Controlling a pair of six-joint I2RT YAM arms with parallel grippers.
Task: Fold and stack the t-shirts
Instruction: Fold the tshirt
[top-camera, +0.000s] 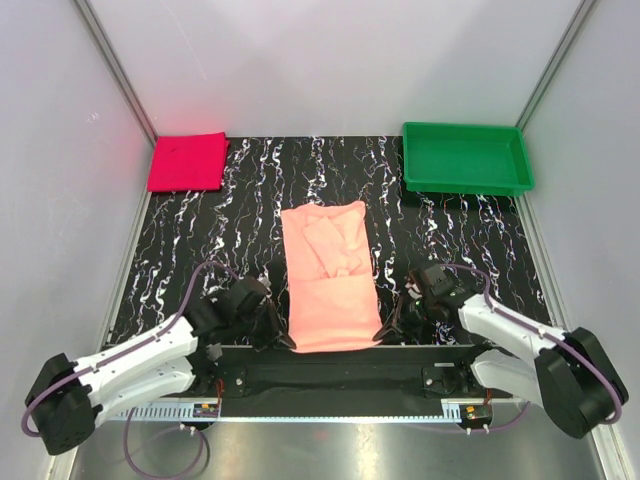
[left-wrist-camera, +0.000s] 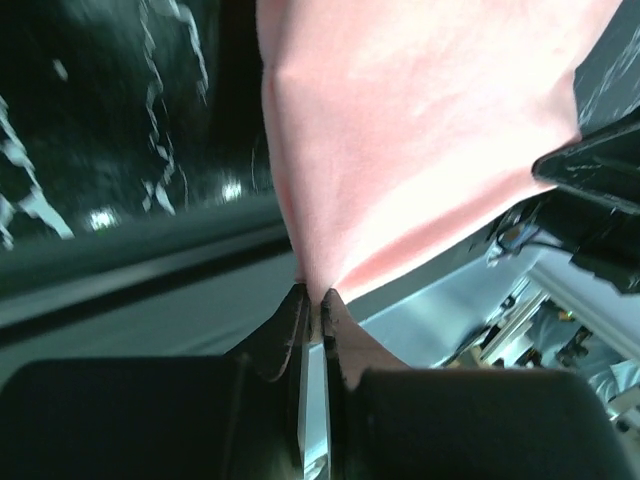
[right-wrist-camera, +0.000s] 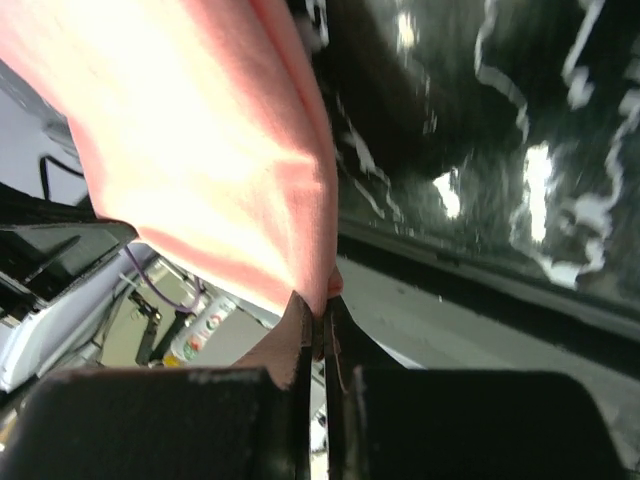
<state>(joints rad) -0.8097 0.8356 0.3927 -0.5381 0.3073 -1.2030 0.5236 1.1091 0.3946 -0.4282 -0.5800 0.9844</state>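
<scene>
Left wrist view: salmon-pink t-shirt (left-wrist-camera: 400, 130) cut off by the top edge, so only part of it shows; marbled table (left-wrist-camera: 100, 120) blurred. Right wrist view: same shirt runs off the top and left edges; table smeared; white-labelled item (right-wrist-camera: 195, 335) beneath the cloth too blurred to identify. Top view: fingertips of left gripper (top-camera: 283, 340) and right gripper (top-camera: 388, 328) visible at the near hem.

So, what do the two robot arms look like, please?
Both the left arm and right arm have white links with bulky black joints. A thin purple cable loops along each. The left gripper and right gripper are dark and tapering.
</scene>
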